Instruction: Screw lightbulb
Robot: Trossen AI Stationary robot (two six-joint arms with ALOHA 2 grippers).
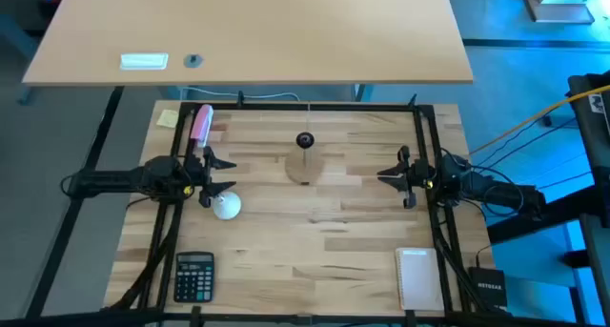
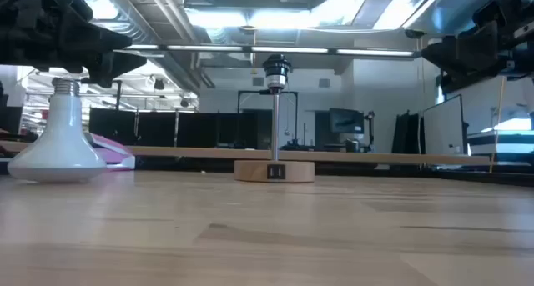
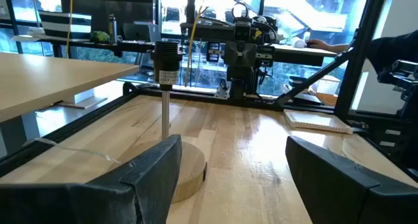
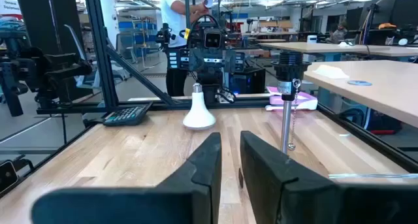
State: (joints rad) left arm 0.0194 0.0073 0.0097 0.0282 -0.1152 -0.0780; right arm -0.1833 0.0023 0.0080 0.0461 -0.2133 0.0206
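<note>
Looking down on the bench (image 1: 315, 260), we see the lightbulb (image 1: 226, 207) standing globe-down, its screw base up, well to the left of the wooden socket stand (image 1: 304, 163), likely so it can be grasped by the neck. Our left gripper (image 1: 212, 173) hovers just beside it, fingers apart. Our right gripper (image 1: 389, 174) waits right of the stand, fingers together. The bulb is white and smooth, tapering to a narrow pale threaded base.

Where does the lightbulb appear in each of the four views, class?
High: lightbulb left of centre, by the left gripper.
Low: far left.
Left wrist: not in it.
Right wrist: centre, far side.
Shared landmark: socket stand.
</note>
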